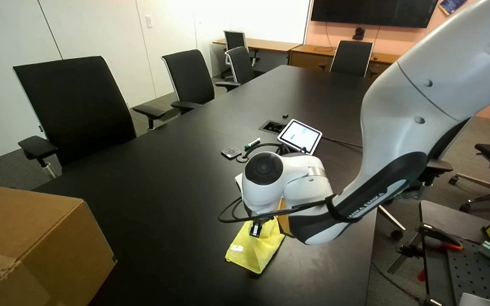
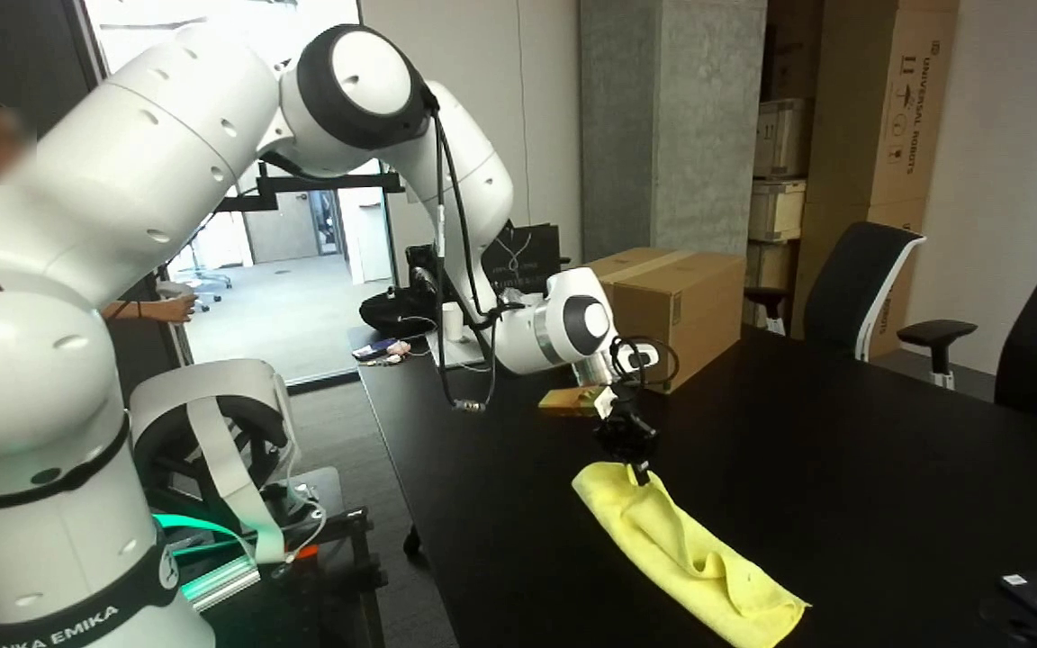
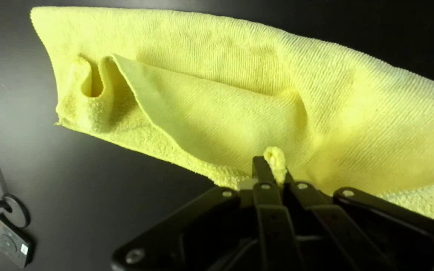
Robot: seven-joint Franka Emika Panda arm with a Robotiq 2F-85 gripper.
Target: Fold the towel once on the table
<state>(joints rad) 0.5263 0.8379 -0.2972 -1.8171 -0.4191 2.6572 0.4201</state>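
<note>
Your black, two-fingered metal gripper (image 3: 274, 171) has its tips pinched together on a small curled tuft of the thin, yellow-green, ribbed cloth towel (image 3: 202, 113), which lies spread on the long, matte black conference table (image 1: 177, 178). In the wrist view most of the cloth stretches upward and to the left from your claw, so you hold it on its lower long side; the right end runs out of that view.

In an exterior view the towel (image 2: 685, 558) makes a narrow strip, with your claw near its far end and the long axis slanting from there toward the near right. The long side away from your claw is smooth and rounded, probably the crease; the loose, rumpled edges gather on your side.

The fold looks largely laid over, though not squared. Your next move turns on that long axis: lower the held edge onto the layer beneath, parallel to the crease, then let go. Pulling hard across the axis could drag the crease along. Watch the left end in the wrist view, where a curl stands up and the upper flap leaves the lower layer uncovered.
</note>
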